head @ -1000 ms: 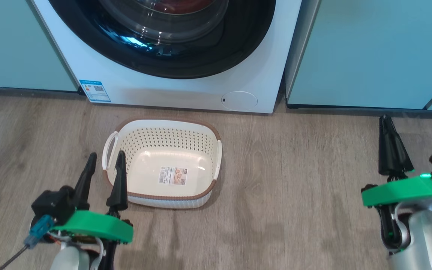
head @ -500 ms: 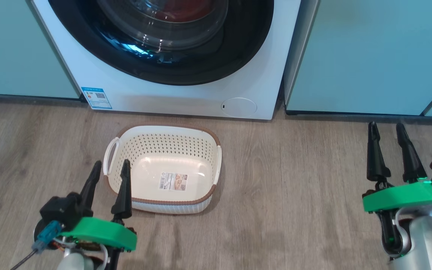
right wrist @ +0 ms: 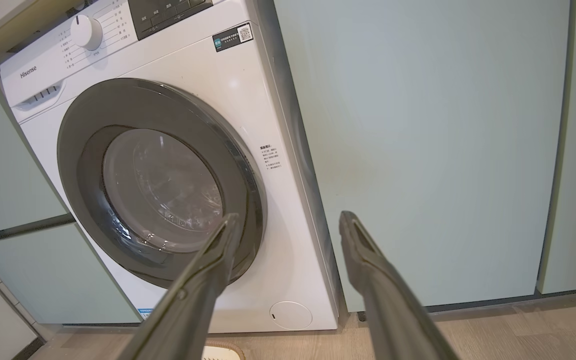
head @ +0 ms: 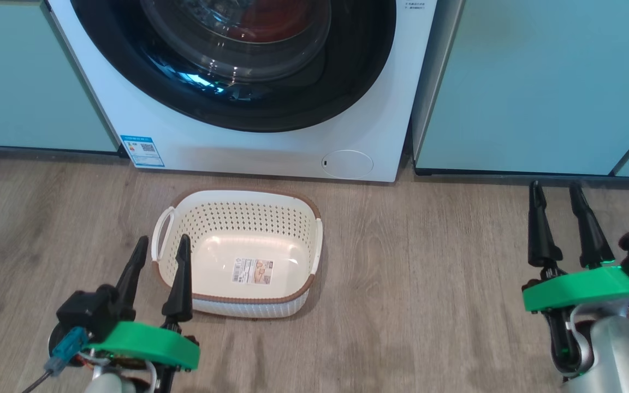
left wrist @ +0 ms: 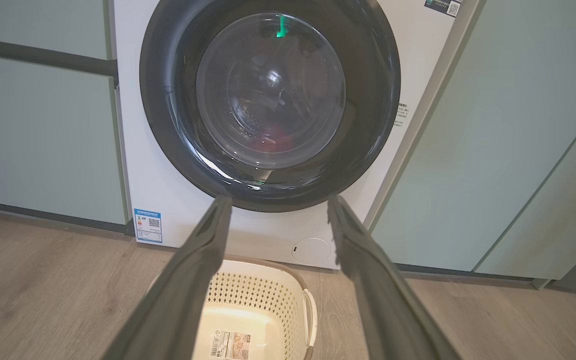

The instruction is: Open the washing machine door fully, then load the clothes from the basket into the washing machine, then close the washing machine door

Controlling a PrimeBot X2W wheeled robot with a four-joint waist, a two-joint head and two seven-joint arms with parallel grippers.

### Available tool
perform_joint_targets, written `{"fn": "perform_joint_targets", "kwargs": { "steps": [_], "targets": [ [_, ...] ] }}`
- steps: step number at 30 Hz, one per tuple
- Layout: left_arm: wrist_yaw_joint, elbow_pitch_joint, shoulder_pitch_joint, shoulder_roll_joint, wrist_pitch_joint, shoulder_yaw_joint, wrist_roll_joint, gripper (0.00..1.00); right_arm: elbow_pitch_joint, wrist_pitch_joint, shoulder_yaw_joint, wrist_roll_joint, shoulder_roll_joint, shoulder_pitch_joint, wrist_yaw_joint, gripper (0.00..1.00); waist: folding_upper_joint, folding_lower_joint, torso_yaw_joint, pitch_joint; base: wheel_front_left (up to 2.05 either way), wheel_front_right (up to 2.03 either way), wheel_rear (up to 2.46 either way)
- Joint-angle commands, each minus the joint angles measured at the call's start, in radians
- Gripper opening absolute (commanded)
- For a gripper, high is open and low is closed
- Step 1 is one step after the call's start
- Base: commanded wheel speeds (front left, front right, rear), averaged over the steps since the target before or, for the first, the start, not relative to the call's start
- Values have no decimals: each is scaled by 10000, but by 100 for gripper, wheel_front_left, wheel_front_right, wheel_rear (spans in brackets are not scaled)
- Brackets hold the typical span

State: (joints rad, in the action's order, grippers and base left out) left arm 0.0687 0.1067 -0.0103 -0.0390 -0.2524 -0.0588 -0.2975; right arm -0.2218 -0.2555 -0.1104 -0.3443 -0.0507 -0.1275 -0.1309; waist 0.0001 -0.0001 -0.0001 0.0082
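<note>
The washing machine point(head: 391, 109) stands at the top of the head view, and its washing machine door point(head: 347, 82) lies shut against the front. Red clothes point(head: 273, 22) show through the glass, also in the left wrist view point(left wrist: 273, 140). The basket point(head: 238, 215) sits on the floor before the machine with nothing in it but a label. My left gripper point(head: 163, 243) is open at the basket's left handle, holding nothing. My right gripper point(head: 555, 188) is open over the floor at the far right. The door point(right wrist: 163, 185) also shows past the right gripper point(right wrist: 289, 217).
Pale teal cabinets point(head: 538, 82) flank the machine on both sides. A round filter cover point(head: 347, 163) and a blue sticker point(head: 142, 150) sit low on the machine's front. Wooden floor point(head: 429, 273) stretches between basket and right gripper.
My right gripper's fingers have spread from shut to open. The camera has shifted, so everything sits lower in the picture. The left gripper stays open.
</note>
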Motion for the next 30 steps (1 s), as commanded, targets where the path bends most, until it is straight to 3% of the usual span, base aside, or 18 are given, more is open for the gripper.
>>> {"fn": "perform_joint_targets", "kwargs": {
  "steps": [1,30],
  "targets": [
    [78,-374,240,-112,-93,313,40,100,288,-63,310,-45,5,-111,2,100,-1,1,2,-9,0,0,0],
    [180,-501,323,-112,-93,399,-152,100,257,-63,309,-115,5,-208,2,100,-1,1,-86,102,0,0,0]
  ]
}}
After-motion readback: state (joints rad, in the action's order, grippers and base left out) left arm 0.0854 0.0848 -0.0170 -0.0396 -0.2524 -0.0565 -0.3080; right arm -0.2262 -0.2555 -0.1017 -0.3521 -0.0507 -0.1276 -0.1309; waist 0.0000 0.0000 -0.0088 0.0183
